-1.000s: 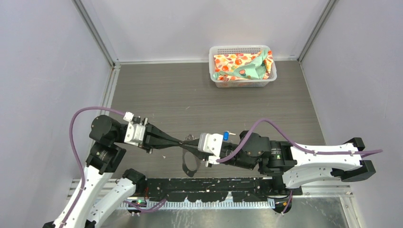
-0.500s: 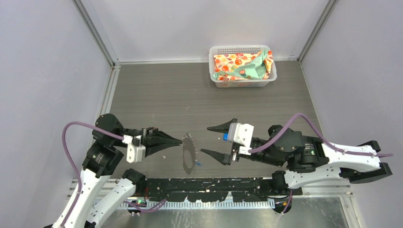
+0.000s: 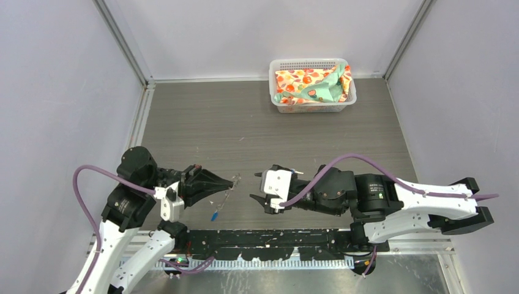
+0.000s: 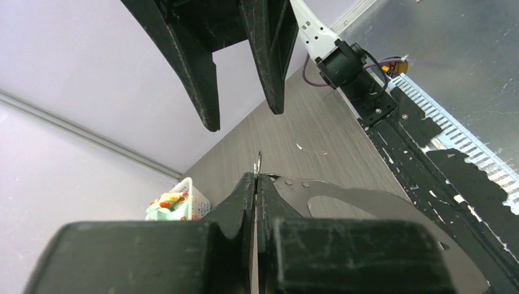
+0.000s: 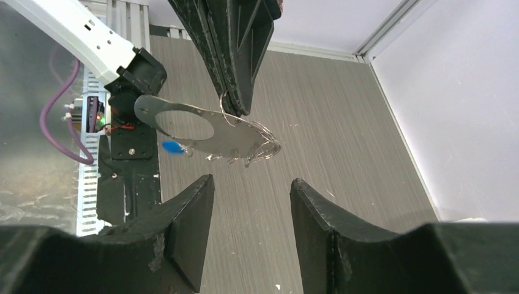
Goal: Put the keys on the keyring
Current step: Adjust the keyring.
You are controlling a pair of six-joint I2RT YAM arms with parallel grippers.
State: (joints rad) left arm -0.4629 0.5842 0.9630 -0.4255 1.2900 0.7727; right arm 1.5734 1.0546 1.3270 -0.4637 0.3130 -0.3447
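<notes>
My left gripper (image 3: 233,180) is shut on the top edge of the keyring (image 3: 227,195), which hangs edge-on below its tips. From the right wrist, the keyring (image 5: 202,130) shows as a flat silvery piece with an oval opening, gripped by the left gripper (image 5: 235,110). One blue-headed key (image 3: 214,215) dangles from the ring's lower end, and this key (image 5: 172,147) is small in the right wrist view. My right gripper (image 3: 256,187) faces the ring from the right, a short gap away. Its jaws stand open with nothing between them (image 5: 252,179).
A white basket (image 3: 309,63) with patterned cloth stands at the back right of the table. The black rail (image 3: 275,236) between the arm bases runs along the near edge. Grey walls close in both sides.
My right gripper opened, let go near the ring, backed off right, then came closer with narrower jaws. The left gripper turned in place; the ring now hangs edge-on with the key dangling.
</notes>
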